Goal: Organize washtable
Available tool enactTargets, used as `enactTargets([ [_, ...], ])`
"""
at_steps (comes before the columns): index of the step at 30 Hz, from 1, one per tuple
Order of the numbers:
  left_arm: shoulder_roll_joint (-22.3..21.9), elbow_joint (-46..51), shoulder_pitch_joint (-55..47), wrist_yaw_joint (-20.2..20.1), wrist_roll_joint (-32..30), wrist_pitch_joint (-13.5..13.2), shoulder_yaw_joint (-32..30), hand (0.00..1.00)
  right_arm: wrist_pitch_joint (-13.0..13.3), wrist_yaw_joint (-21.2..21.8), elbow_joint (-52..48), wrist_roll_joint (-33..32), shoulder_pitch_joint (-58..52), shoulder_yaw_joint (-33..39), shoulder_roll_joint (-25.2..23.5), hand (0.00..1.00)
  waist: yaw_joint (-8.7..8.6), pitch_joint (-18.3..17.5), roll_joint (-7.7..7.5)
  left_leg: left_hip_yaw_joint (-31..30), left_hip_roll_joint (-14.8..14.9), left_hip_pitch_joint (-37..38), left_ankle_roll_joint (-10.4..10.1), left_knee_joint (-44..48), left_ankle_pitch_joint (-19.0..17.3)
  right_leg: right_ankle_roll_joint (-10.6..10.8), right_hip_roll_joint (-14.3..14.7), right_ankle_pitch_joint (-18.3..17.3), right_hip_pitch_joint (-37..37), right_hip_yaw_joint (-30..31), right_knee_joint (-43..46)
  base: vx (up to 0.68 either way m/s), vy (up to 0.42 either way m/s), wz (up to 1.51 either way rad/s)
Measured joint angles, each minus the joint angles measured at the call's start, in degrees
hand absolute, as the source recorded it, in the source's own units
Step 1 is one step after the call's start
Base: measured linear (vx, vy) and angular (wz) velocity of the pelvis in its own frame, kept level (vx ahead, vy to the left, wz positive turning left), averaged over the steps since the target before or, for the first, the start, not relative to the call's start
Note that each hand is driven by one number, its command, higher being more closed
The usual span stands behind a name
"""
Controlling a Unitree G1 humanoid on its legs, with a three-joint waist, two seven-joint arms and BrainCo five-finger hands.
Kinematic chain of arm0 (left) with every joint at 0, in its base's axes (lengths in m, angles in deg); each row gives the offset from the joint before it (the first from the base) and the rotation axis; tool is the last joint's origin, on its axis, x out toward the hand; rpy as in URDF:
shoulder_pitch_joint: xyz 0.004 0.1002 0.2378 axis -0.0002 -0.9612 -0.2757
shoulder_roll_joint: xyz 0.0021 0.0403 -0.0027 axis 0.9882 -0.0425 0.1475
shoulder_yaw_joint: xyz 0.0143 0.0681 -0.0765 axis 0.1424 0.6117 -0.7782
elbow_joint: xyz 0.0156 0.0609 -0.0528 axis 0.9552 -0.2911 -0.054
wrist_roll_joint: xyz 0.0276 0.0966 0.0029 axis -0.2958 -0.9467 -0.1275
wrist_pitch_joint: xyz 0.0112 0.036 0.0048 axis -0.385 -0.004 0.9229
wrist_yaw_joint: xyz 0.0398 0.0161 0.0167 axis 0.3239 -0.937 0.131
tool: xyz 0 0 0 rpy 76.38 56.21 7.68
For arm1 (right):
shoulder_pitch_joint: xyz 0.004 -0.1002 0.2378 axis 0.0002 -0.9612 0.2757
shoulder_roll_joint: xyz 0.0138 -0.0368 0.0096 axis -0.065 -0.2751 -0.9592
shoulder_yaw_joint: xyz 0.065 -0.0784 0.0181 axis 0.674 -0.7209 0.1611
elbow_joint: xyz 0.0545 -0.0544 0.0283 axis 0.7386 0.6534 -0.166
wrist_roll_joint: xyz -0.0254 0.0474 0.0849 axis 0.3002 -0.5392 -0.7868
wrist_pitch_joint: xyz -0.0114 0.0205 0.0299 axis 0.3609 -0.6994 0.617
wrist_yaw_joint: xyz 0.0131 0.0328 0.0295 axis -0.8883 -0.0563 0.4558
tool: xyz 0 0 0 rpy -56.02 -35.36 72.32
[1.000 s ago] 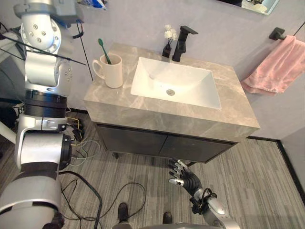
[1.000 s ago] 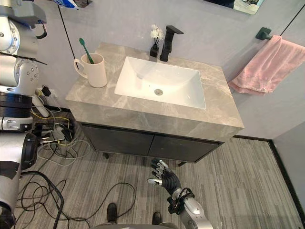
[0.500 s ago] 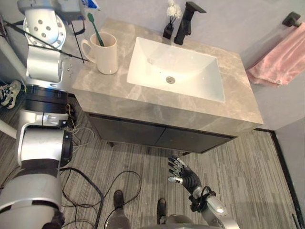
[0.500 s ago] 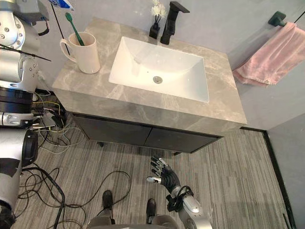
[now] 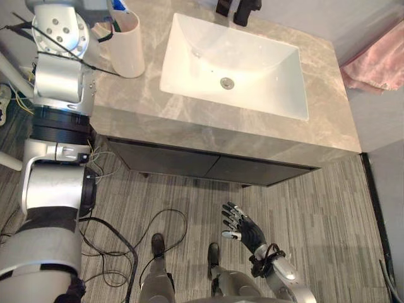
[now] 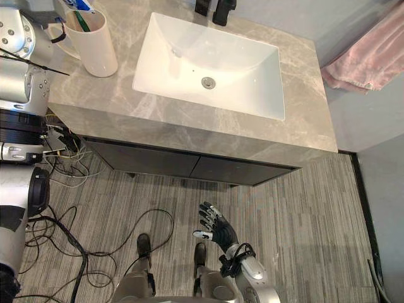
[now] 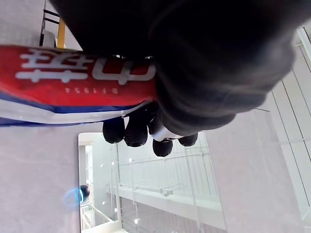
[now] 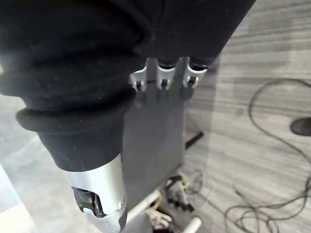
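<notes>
Toothpaste tube (image 7: 73,82): red/white/blue, gripped in left hand (image 7: 136,133), fingers curled round it, off the counter (image 6: 303,95). Its tip sits just above the mug rim. Mug (image 6: 95,41): cream, handled, upright at the counter's back-left corner, near the left edge. Green toothbrush (image 6: 81,21) stands tilted inside it.

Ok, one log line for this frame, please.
left hand: shut on red tube, raised | right hand: open, low over floor | mug with toothbrush: on counter, left of sink
</notes>
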Motion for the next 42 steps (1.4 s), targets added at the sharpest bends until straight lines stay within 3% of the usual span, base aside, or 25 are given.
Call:
enactTargets([
  [18, 0.01, 0.00, 0.72, 0.87, -2.00, 0.24, 0.24, 1.00, 0.91, -0.68, -0.12, 0.68, 0.17, 0.44, 0.05, 0.00, -0.03, 3.37, -0.25, -0.55, -0.01, -1.03, 0.00, 0.00, -0.02, -0.04, 0.24, 0.21, -1.01, 0.24, 0.00, 0.00, 0.001, -0.01],
  [19, 0.01, 0.00, 0.72, 0.75, -1.99, 0.24, 0.24, 0.00, 1.06, -0.68, -0.12, 0.67, 0.17, 0.45, 0.05, 0.00, -0.03, 3.37, -0.25, -0.56, -0.03, -1.20, 0.01, 0.01, -0.01, -0.02, 0.26, 0.22, -0.99, 0.23, 0.00, 0.00, 0.000, 0.00],
  [32, 0.33, -1.06, 0.88, -4.61, -1.82, 0.87, 3.23, 0.00, 1.12, -0.58, -0.13, 0.69, 0.23, 0.43, 0.09, 0.00, 0.13, 3.80, 0.67, -1.60, -0.27, -1.26, 0.29, 0.03, 0.25, -0.01, 0.23, 0.23, -0.59, -0.90, 0.03, -0.01, 0.009, 0.03],
  [42, 3.38, -2.04, 2.00, -6.78, 0.39, 0.81, 5.05, 0.00, 1.06, -0.42, -0.12, 0.68, 0.94, 0.15, 0.86, 0.00, 0.37, 3.58, 3.63, -1.96, -0.86, 0.56, 0.31, 0.01, 0.24, 0.00, -0.28, 0.19, 1.16, -1.29, 0.02, -0.01, 0.018, 0.02],
])
